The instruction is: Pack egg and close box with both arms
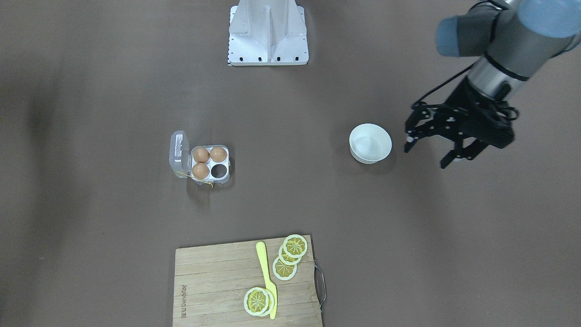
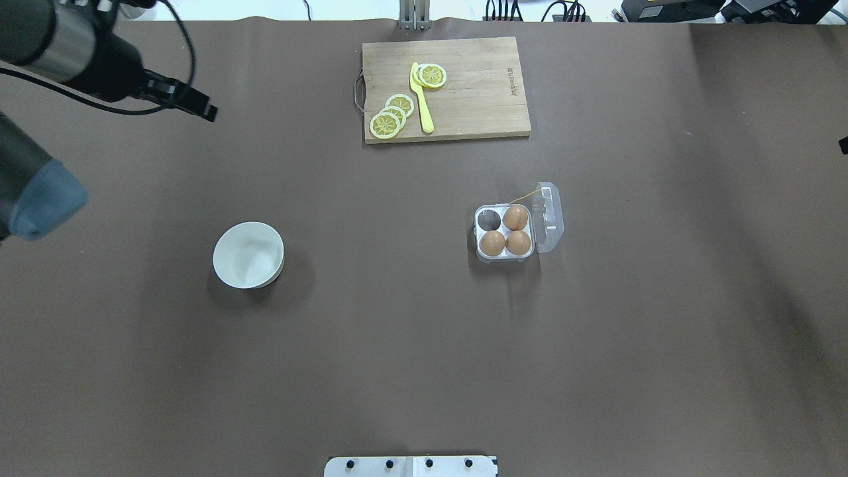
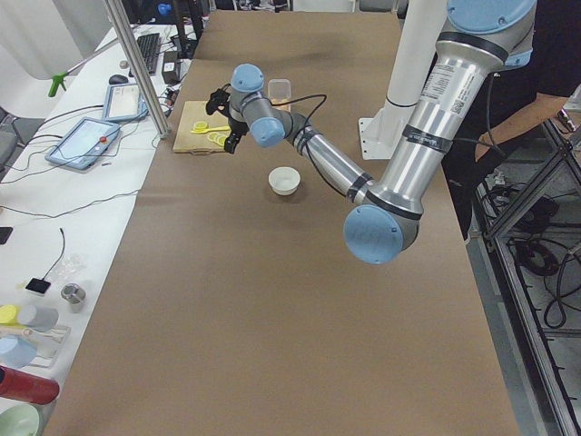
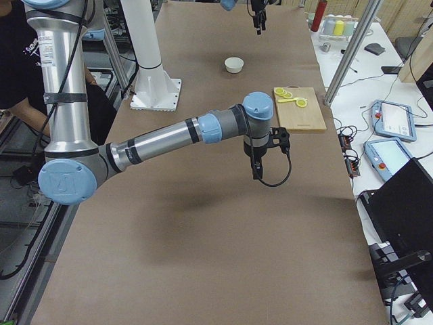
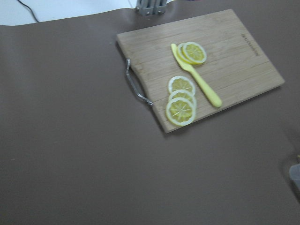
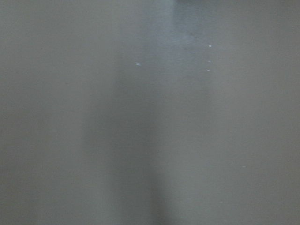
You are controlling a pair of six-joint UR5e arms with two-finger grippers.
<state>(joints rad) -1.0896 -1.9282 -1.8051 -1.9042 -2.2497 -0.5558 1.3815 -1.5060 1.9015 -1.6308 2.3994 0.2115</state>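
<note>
The box [image 1: 202, 159] is sitting open on the table [image 1: 91, 227], its clear lid [image 1: 179, 153] standing up at its side. Three brown eggs are filling three of the four cells, and one cell [image 1: 219, 170] is showing dark and empty. No loose egg is showing on the table, and the white bowl [image 1: 370, 143] is looking empty, so which egg is the one to pack I cannot tell; it may already be seated.

The left pincer [image 1: 433, 147] is hanging in the air just beside the bowl, well apart from the box, its fingers spread wide and gripping nothing. The right pincer [image 4: 257, 166] is showing only in the right side view, held over bare table away from the box, and whether it is open or closed I cannot tell; its wrist camera is giving only blurred table.

If the packing is finished, the step in hand is likely closing the lid. Doing that well would mean one pincer steadying the tray's wall, since the light plastic box will probably slide under any sideways push, while the other is catching the lid's free edge and swinging it over along the hinge's arc. The yellow string [image 1: 195, 177] is trailing at the box's edge and should be kept out of the seam. Pressing down should be gentle, on the rim and not over the eggs.
</note>
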